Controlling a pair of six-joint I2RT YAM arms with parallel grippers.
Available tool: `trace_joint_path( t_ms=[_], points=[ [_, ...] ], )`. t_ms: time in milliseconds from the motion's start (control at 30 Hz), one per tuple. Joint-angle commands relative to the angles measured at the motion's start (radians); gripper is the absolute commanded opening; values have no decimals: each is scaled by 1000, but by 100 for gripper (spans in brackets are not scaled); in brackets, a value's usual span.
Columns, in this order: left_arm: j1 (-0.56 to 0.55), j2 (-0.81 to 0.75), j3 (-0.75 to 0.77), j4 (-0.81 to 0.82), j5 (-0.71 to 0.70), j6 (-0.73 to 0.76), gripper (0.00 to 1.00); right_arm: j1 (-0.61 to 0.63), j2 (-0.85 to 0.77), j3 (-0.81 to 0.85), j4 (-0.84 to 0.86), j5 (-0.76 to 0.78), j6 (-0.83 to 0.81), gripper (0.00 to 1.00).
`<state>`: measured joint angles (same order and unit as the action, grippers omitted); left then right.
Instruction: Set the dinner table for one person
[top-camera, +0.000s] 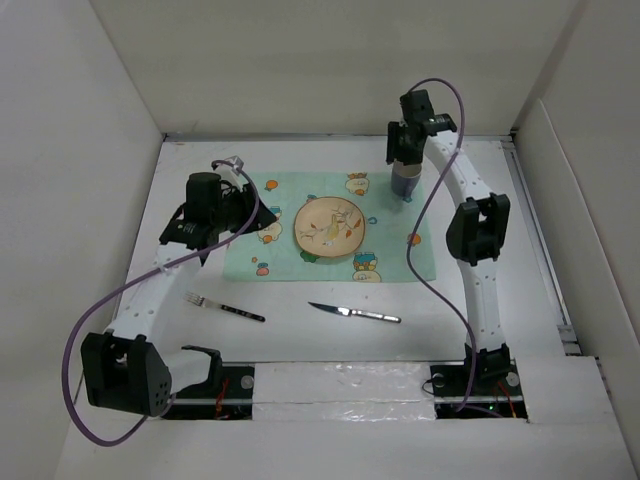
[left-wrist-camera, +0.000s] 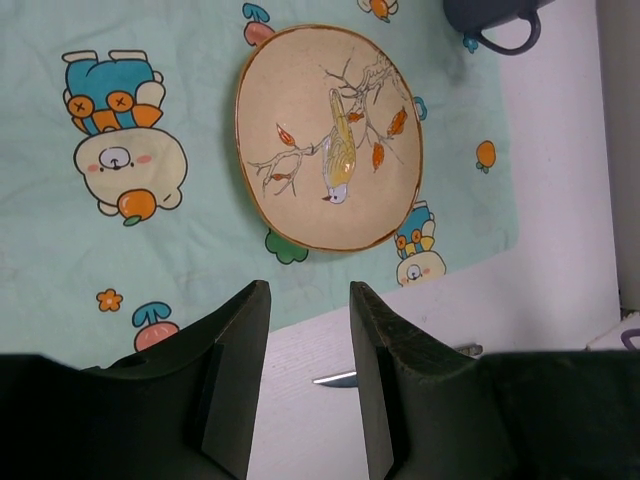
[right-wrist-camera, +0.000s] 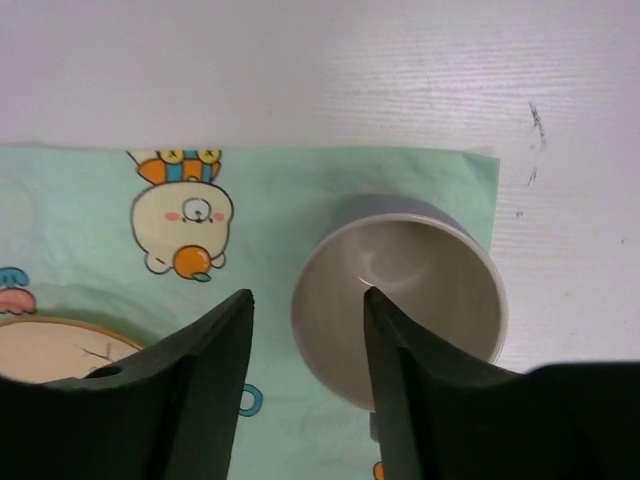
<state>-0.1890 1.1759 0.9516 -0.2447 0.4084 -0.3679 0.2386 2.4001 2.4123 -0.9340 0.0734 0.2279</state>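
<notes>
On the white dinner table (top-camera: 500, 300) lies a mint-green cartoon placemat (top-camera: 280, 250) with a cream bird-painted plate (top-camera: 328, 228) at its middle. A grey-blue mug (top-camera: 404, 182) stands upright at the mat's far right corner. My right gripper (top-camera: 405, 160) hovers at it. In the right wrist view the gripper (right-wrist-camera: 307, 295) is open and straddles the left wall of the mug (right-wrist-camera: 420, 270), one finger inside and one outside. My left gripper (top-camera: 262, 215) is open and empty left of the plate. In the left wrist view it (left-wrist-camera: 308, 290) hangs over the mat's edge, with the plate (left-wrist-camera: 328, 140) ahead.
A fork (top-camera: 222, 306) and a knife (top-camera: 355, 313) lie on the bare table in front of the placemat. The knife's tip (left-wrist-camera: 335, 379) shows between my left fingers. White walls border the table at the back and both sides.
</notes>
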Motion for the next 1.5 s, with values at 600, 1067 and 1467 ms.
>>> trace_joint_path(
  t_ms=[600, 1067, 1467],
  points=[
    [-1, 99, 211, 28, 17, 11, 35, 373, -1199, -1440, 362, -291, 96, 42],
    [-1, 56, 243, 25, -6, 3, 35, 680, -879, -1444, 264, -20, 96, 76],
    [-1, -55, 197, -24, -71, 17, 35, 702, -659, -1357, 256, -12, 99, 67]
  ],
)
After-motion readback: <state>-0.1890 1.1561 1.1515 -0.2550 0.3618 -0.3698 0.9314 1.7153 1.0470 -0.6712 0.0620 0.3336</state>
